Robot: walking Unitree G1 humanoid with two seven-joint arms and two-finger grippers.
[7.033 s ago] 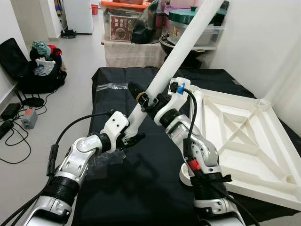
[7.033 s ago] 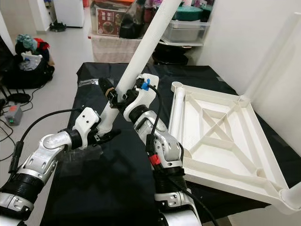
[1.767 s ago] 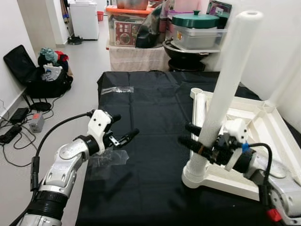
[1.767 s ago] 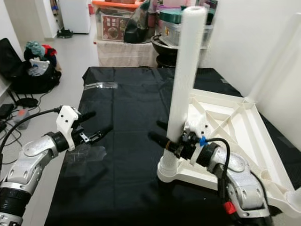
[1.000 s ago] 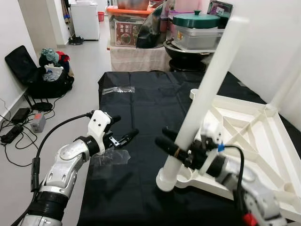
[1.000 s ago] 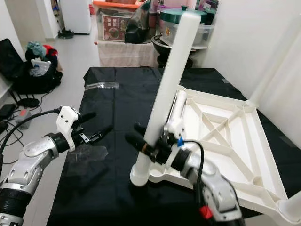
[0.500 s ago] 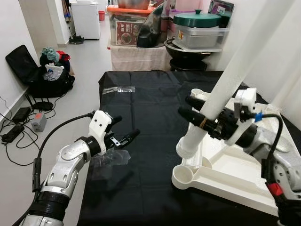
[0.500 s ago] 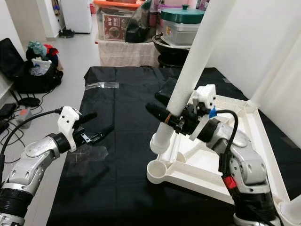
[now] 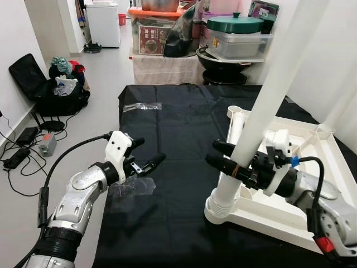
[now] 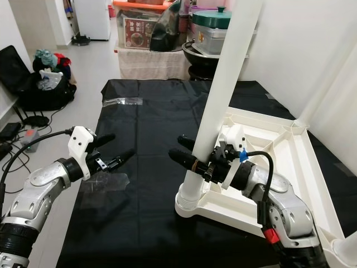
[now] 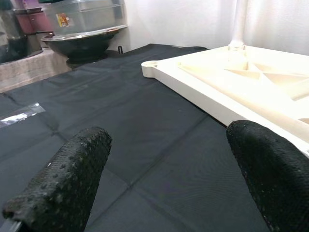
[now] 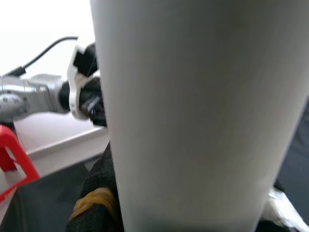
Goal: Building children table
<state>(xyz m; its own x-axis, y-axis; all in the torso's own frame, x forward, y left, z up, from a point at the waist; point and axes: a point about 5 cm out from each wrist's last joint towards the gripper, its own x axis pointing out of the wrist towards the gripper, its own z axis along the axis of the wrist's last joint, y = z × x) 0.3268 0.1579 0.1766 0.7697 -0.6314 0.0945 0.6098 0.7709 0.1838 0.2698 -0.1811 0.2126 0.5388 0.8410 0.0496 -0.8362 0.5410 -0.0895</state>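
Note:
The white tabletop (image 9: 312, 162) lies upside down on a black cloth. My right gripper (image 9: 212, 152) is shut on a long white table leg (image 9: 268, 95). The leg stands nearly upright, its lower end at the tabletop's near left corner socket (image 9: 222, 211). In the right wrist view the leg (image 12: 193, 111) sits between the fingers. My left gripper (image 9: 150, 149) hovers open and empty above the cloth, to the left of the leg; the left wrist view shows its fingertips (image 11: 63, 183) wide apart. Another white leg (image 9: 341, 103) stands at the far right corner.
A white tube (image 9: 237, 125) lies along the tabletop's left edge. Clear plastic wrap (image 9: 133, 187) lies under my left gripper, and another piece (image 9: 142, 106) lies further back. Storage boxes and a green-lidded pot (image 9: 234, 25) stand behind the table. A black bag (image 9: 50, 89) sits on the floor at left.
My right gripper has swung the leg from lifted and tilted to nearly upright, bringing its lower end down onto the near left corner socket. The left arm has let go of the leg and moved away to the left.

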